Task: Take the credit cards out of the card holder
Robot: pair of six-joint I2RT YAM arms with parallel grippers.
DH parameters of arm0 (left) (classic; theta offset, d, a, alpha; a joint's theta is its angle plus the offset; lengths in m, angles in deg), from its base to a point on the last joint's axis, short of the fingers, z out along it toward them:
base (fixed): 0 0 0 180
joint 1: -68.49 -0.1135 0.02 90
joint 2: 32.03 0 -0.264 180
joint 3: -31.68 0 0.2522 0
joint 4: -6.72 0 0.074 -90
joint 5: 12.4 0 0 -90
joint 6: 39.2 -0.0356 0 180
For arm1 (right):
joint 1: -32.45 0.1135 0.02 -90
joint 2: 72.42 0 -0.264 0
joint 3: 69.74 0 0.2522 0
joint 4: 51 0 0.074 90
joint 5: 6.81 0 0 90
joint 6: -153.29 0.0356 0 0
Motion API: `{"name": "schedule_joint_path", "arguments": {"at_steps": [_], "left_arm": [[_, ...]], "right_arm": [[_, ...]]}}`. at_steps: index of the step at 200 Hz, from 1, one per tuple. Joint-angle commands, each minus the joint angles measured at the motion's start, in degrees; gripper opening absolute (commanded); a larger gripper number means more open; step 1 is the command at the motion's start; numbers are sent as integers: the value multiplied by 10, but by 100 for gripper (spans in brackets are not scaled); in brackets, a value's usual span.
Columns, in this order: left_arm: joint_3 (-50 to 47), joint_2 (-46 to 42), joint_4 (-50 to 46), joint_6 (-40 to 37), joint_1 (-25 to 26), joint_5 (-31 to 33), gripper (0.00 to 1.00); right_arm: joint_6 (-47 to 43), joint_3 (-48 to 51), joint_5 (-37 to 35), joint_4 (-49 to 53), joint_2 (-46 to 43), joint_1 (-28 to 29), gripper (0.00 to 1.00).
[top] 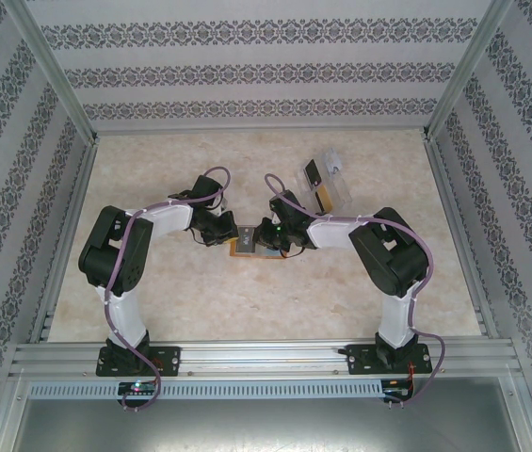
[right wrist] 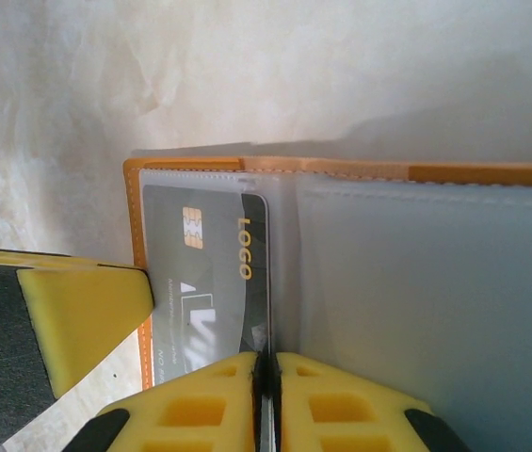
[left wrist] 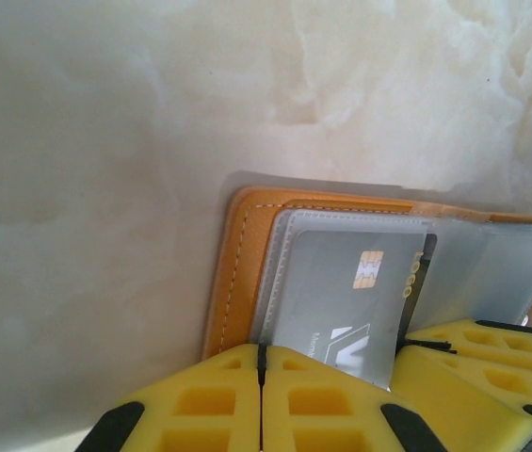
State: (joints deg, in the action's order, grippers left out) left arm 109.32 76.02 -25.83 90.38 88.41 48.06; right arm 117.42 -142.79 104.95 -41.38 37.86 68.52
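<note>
Look at holder [top: 245,247] lying open on table [top: 247,311], right between both grippers. Find grey card [right wrist: 204,282] tucked in a clear pocket, long side pointing at right gripper [right wrist: 266,358], part open at card's edge; can't tell if set to grip card or pocket. Left gripper [left wrist: 261,348] pinched tight, on holder's left edge. Best to slide card out sideways. Over in tray [top: 348,193]: black card [top: 313,172], yellow card [top: 321,198]

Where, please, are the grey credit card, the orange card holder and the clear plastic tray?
Grey plastic credit card [right wrist: 211,282]: right wrist view, printed face.
Flat orange card holder [left wrist: 237,282]: left wrist view, stitched cover edge.
Clear plastic tray [top: 346,188]: top external view, bare right part.
</note>
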Motion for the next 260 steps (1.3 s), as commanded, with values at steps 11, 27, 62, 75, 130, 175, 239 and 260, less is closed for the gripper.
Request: {"name": "schedule_joint_path", "arguments": {"at_steps": [11,27,62,75,130,175,239,260], "left_arm": [[-21,18,-3,8,10,15,6],[-21,18,-2,9,10,15,7],[-23,16,1,10,11,12,6],[-22,14,0,10,11,12,6],[-9,2,-23,-7,11,29,12],[-3,0,-32,-12,11,37,17],[-6,6,-27,-12,11,31,13],[-8,7,-26,-11,11,28,12]], "right_arm": [[1,3,28,-36,17,1,15],[0,4,32,-41,16,1,15],[-2,8,44,-60,10,2,13],[-4,10,45,-65,5,1,10],[-14,45,0,-64,-35,-6,0],[-23,71,-24,-47,-63,-14,0],[-7,52,14,-62,-36,-10,14],[-3,45,17,-61,-27,-10,17]]}}
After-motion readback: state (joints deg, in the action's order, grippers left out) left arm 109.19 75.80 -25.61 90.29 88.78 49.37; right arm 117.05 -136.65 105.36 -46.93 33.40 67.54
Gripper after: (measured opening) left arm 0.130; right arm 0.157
